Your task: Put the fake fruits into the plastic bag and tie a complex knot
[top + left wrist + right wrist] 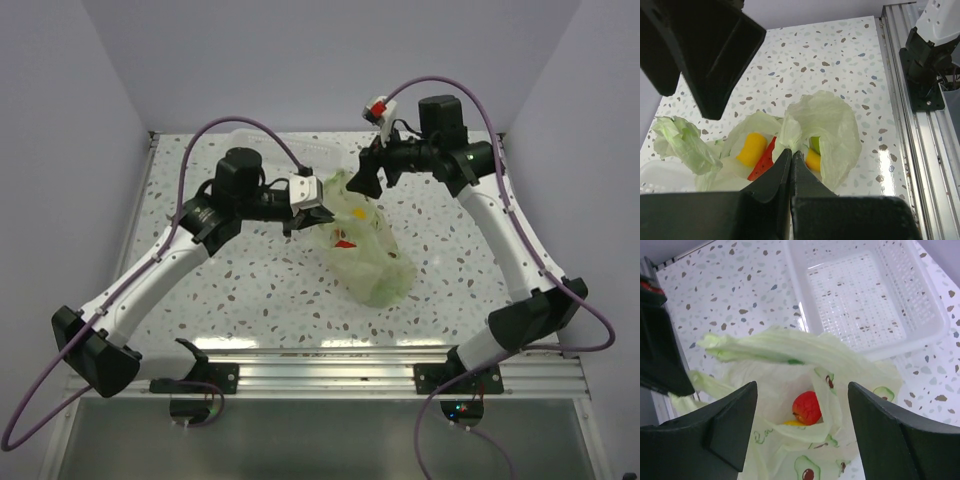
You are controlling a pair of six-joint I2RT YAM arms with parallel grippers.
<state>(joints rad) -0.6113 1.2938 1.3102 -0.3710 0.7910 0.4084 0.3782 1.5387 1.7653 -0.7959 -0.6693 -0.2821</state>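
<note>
Pinching a fold of the plastic bag [832, 132] at its open mouth, the left gripper [790, 156] has its jaws pressed together on the thin pale green film. The bag lies near the middle of the speckled table [250, 290], between the 2 arms. The right gripper [802, 385] hangs over the bag's far end with its jaws wide apart, clamped on nothing. A flattened green handle [765, 347] stretches across the right wrist view just beyond those jaws. Inside the bag, a red round fruit [806, 407] shows through the opening. The left wrist view picks out a yellow piece [751, 149], a red-orange piece [763, 162] touching it, and a green piece [815, 144] behind the pinched fold. A clear-white basket [870, 295] sits on the table just behind the bag.
</note>
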